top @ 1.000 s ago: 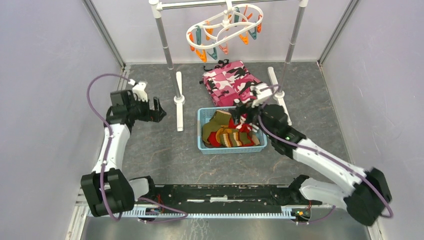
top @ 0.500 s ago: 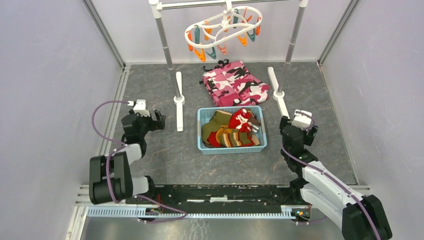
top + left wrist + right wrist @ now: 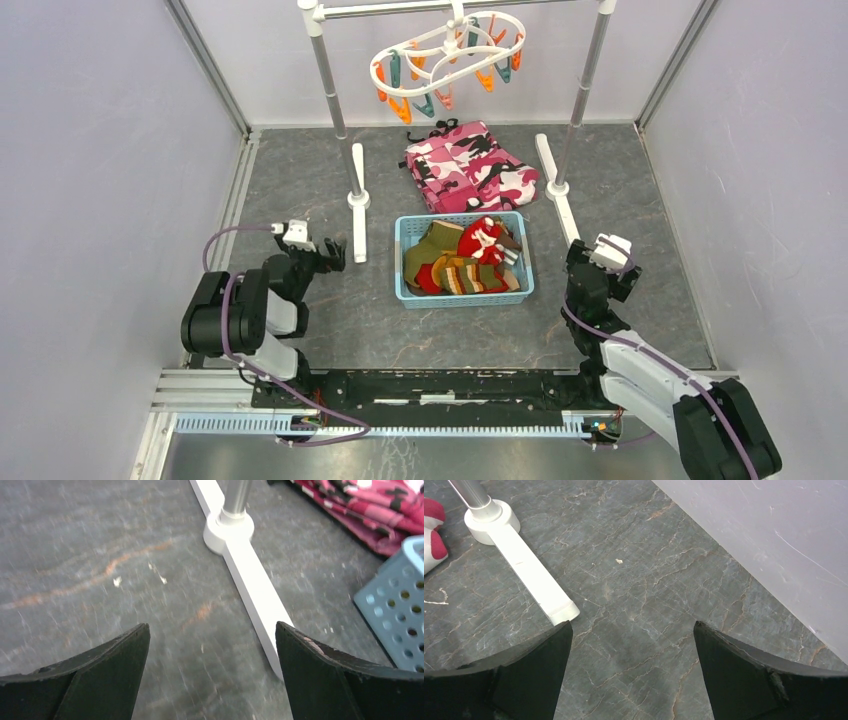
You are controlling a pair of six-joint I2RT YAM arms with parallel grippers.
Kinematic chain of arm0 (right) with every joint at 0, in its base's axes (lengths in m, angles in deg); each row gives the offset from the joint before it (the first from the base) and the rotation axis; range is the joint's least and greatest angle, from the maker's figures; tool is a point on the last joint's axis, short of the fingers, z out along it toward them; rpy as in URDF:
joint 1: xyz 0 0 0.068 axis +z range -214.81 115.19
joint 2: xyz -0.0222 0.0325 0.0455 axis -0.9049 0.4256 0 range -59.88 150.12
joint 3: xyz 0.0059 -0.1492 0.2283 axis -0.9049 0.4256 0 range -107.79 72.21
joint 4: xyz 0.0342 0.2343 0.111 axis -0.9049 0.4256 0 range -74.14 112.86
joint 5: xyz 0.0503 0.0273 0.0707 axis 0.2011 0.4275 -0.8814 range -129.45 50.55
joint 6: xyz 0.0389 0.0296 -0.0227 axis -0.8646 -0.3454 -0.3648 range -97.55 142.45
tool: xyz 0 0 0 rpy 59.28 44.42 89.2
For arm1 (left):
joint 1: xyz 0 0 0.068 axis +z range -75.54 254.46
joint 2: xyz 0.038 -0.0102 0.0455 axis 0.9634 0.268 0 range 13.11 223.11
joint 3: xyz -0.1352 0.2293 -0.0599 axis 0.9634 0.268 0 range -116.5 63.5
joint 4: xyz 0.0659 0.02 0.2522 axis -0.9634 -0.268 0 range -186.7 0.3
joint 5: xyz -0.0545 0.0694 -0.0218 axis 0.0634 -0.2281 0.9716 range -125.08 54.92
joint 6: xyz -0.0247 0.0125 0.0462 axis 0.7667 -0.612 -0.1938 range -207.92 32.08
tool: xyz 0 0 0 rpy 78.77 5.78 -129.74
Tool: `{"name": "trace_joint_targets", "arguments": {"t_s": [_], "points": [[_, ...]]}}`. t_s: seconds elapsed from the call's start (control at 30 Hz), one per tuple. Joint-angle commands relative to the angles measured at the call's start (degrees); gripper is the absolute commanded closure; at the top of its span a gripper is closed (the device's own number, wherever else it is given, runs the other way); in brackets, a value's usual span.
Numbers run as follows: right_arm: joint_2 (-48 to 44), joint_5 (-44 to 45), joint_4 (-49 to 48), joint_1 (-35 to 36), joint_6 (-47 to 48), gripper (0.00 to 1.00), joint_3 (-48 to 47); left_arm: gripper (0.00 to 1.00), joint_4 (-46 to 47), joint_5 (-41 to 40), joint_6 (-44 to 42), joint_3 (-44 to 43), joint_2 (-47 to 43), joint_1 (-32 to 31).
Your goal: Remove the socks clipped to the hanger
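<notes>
Socks (image 3: 462, 258): all lie heaped in a light blue perforated basket (image 3: 402, 262) at mid-floor, well apart from the hanger (image 3: 445, 50). One olive green sock sits on the left of the heap, a bright red one at the upper right, and a striped orange, brown and green one along the near side. A brown strip shows by the far right corner. The fabric is soft and crumpled, and the pieces overlap.

Surface: dark grey stone-pattern floor (image 3: 330, 180) with pale and rusty veins. Pale lilac walls (image 3: 100, 150) close it in on three sides, with metal posts in the far corners.

Hanger: a white looped plastic frame hooked on the top bar of a metal rail stand (image 3: 325, 70), with orange and teal clips (image 3: 420, 100) dangling beneath it. The stand's two long white feet (image 3: 358, 200) rest on the floor either side of the basket. A folded pink camouflage cloth (image 3: 470, 168) lies just behind the basket, between the feet.

Left gripper (image 3: 211, 625): jaws spread wide, nothing between them, low over bare floor just beside the left foot's near end.

Right gripper (image 3: 632, 622): jaws likewise spread wide and grasping nothing, over floor near the right foot's end and the right wall.
</notes>
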Motion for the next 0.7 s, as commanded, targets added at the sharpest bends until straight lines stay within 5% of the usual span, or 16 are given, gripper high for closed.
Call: {"name": "trace_joint_targets", "arguments": {"t_s": [0.0, 0.67], "points": [[2.24, -0.44, -6.33, -0.07, -0.06, 0.02, 0.76, 0.0, -5.55, -1.84, -3.31, -7.72, -0.9, -0.1], [4.97, -5.46, -13.21, -0.05, 4.11, 0.02, 2.96, 0.0, -4.44, -1.29, -3.83, -7.51, -0.66, -0.08]]}}
